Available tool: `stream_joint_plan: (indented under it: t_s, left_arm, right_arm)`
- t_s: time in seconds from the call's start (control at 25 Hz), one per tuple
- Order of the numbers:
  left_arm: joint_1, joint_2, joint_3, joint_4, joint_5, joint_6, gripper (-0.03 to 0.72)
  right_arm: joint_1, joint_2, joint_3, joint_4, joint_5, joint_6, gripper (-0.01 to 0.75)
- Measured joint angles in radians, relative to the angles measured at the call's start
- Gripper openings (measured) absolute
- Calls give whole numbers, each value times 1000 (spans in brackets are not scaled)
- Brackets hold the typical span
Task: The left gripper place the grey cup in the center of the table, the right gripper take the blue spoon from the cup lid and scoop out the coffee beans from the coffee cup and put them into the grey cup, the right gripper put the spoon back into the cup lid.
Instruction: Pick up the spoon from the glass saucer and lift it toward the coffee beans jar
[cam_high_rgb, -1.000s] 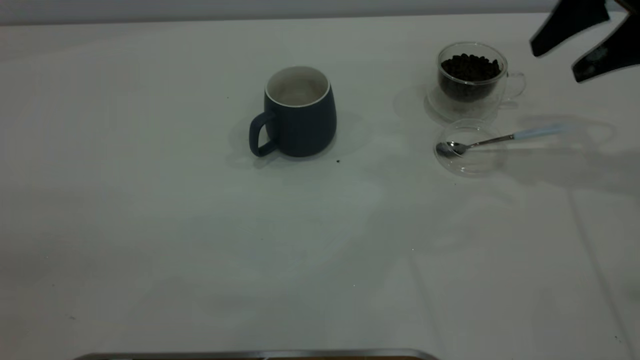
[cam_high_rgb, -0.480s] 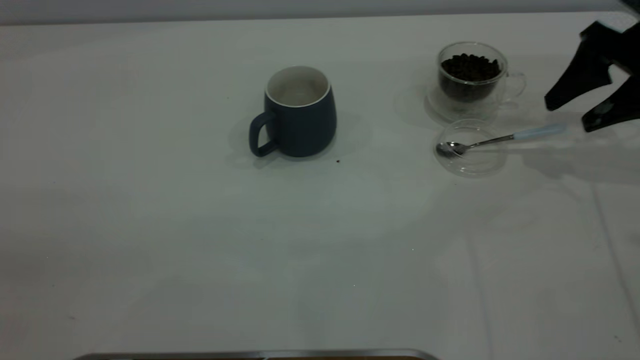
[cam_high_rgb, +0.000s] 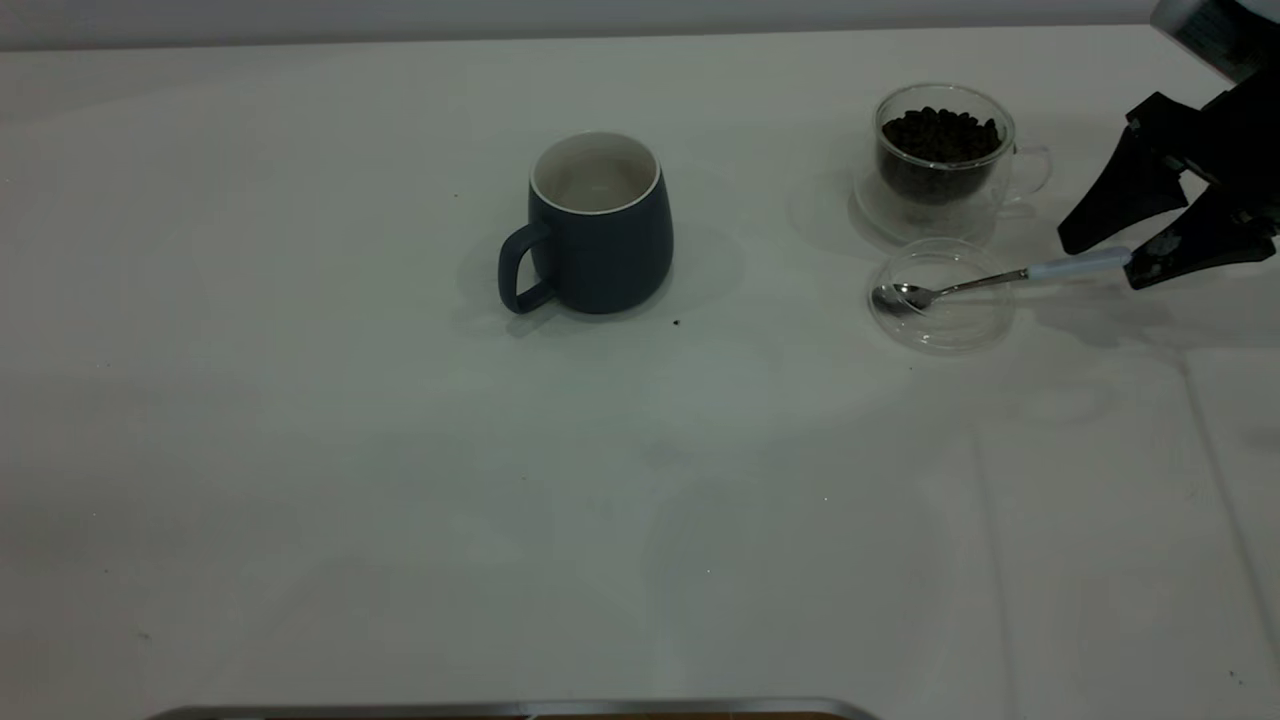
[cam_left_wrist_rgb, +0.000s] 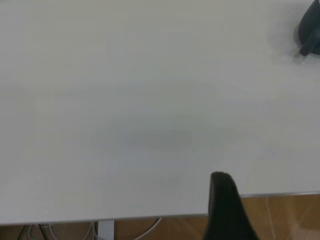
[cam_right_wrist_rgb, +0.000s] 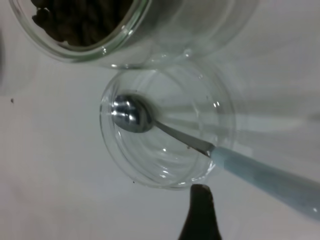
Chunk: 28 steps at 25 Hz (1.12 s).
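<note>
The grey cup (cam_high_rgb: 598, 225) stands upright and empty near the middle of the table (cam_high_rgb: 400, 480); its edge shows in the left wrist view (cam_left_wrist_rgb: 310, 30). The coffee cup (cam_high_rgb: 945, 160) with coffee beans (cam_high_rgb: 940, 130) stands at the far right. In front of it lies the cup lid (cam_high_rgb: 940, 300), with the blue spoon (cam_high_rgb: 1000, 278) resting bowl-down in it and its handle pointing right. My right gripper (cam_high_rgb: 1100, 263) is open, low, with its jaws either side of the handle's end. The right wrist view shows the spoon (cam_right_wrist_rgb: 131, 115), lid (cam_right_wrist_rgb: 165, 125) and beans (cam_right_wrist_rgb: 75, 20). The left gripper is outside the exterior view.
A small dark speck (cam_high_rgb: 676, 323) lies just in front of the grey cup. The table's near edge has a metal strip (cam_high_rgb: 500, 708). The left wrist view shows bare tabletop (cam_left_wrist_rgb: 150, 100) and the table's edge with floor beyond it.
My right gripper has come down and to the left from the upper right corner, and its open jaws now flank the spoon handle's end. The cups, lid and spoon have not moved.
</note>
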Motion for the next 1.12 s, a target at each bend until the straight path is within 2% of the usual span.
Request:
stream_joint_plan:
  t_s: [0.24,0.36,0.64,0.96,1.12]
  left_arm:
    - [0,0,0,0,0,0,514]
    - [0,0,0,0,0,0,514]
    - [0,0,0,0,0,0,514]
    - [0,0,0,0,0,-2,514]
    - [0,0,0,0,0,-1,514]
  right_arm:
    - [13,33,-8,76,14,-83,632]
    - [24,35,-8,127,15,-121,590]
    - [30,35,-9,159,45,-130,431]
    - [30,35,-10,182,104,-156,157]
    - [30,8,-10,165,146,-159,118]
